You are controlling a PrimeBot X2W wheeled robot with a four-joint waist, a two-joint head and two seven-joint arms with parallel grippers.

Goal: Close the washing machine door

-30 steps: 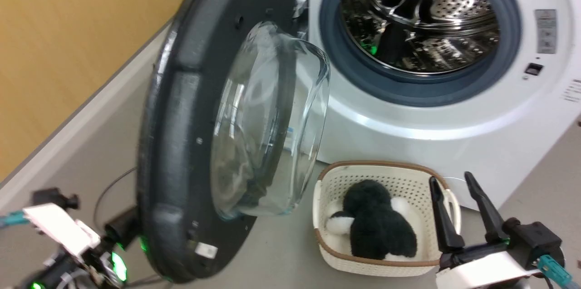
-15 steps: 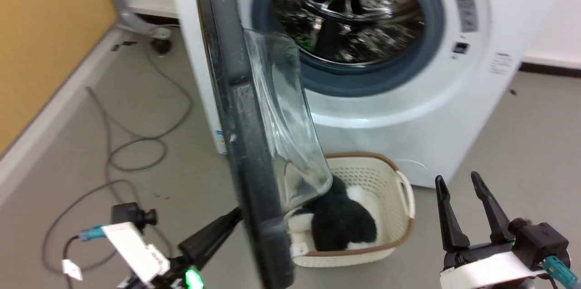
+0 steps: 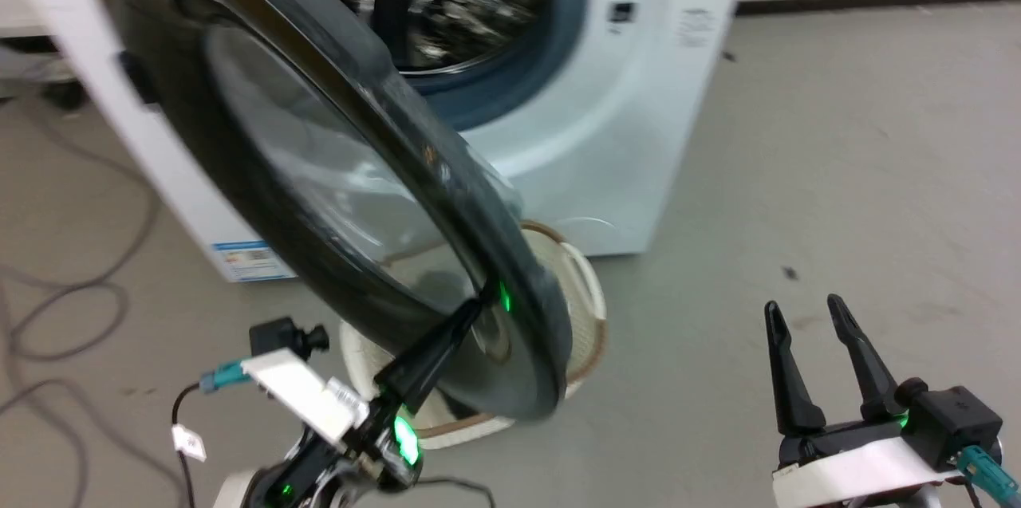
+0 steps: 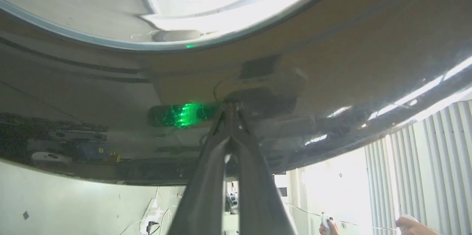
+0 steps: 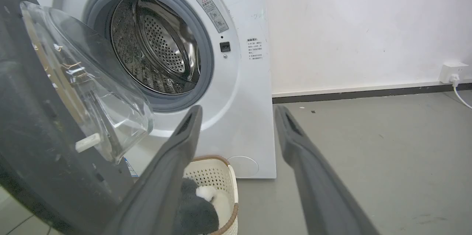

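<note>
Pressing my clenched left jaws on the outer face of the washing machine door (image 3: 335,189), half open at frame centre, I judge the swing midway. Next I sweep it onto the washing machine (image 3: 622,141); its lower rim seems to clear the basket (image 3: 589,309), with my released right jaws over open floor (image 3: 837,173), lower right.
</note>
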